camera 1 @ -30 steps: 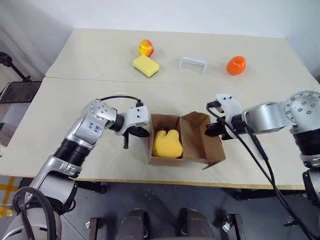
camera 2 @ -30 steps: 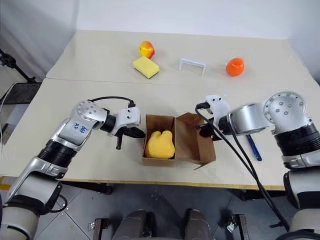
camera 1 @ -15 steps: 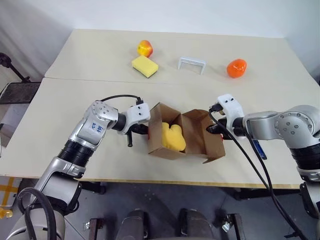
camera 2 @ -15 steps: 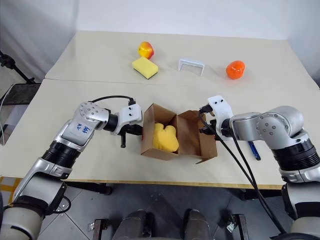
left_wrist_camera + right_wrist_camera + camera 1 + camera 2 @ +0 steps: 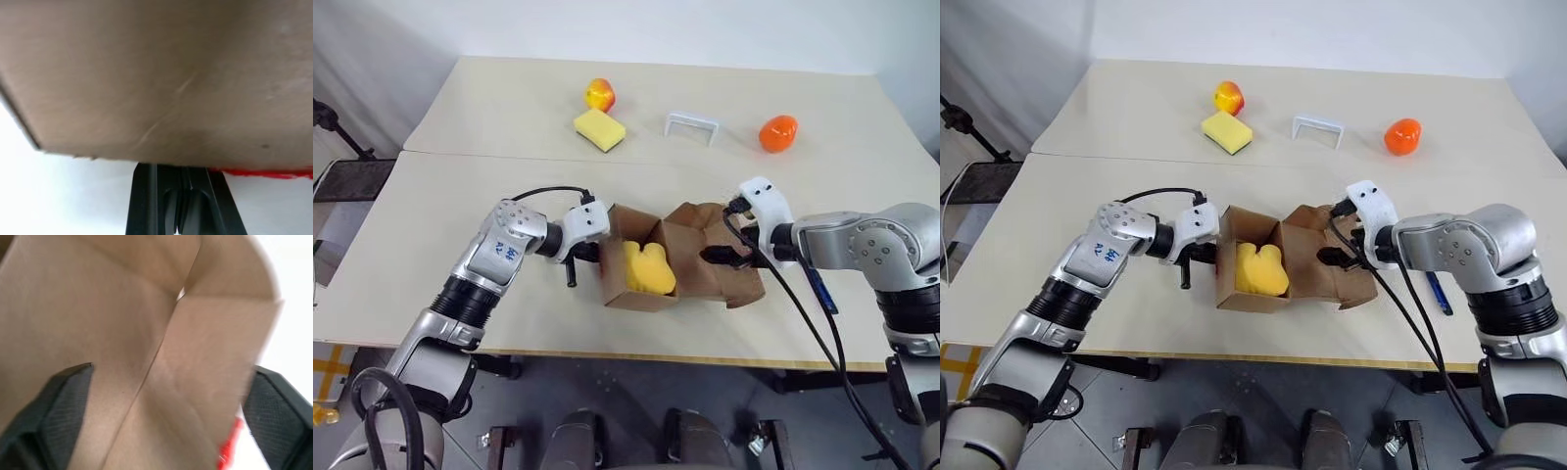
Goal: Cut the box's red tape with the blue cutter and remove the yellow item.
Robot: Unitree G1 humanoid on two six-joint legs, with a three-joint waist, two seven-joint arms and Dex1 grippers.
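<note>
The open brown box (image 5: 641, 294) sits tilted near the table's front edge, its lid flap (image 5: 705, 245) folded out to the right. The yellow item (image 5: 646, 267) lies inside it. My left gripper (image 5: 573, 272) is shut and presses against the box's left wall. My right gripper (image 5: 717, 257) is open over the lid flap, and in the right wrist view its fingers (image 5: 54, 406) stand wide apart either side of the cardboard. A strip of red tape (image 5: 229, 445) clings to the flap's edge. The blue cutter (image 5: 1437, 292) lies on the table right of the box, behind my right arm's cable.
At the back of the table sit a yellow-red apple (image 5: 599, 94), a rectangular yellow sponge (image 5: 599, 128), a small white stand (image 5: 691, 125) and an orange object (image 5: 777, 131). The table's front edge (image 5: 607, 348) runs just below the box.
The box tipped up on its left side and stays tilted. My right gripper opened from shut and rolled over the lid flap, which spread lower. The left gripper kept its place.
</note>
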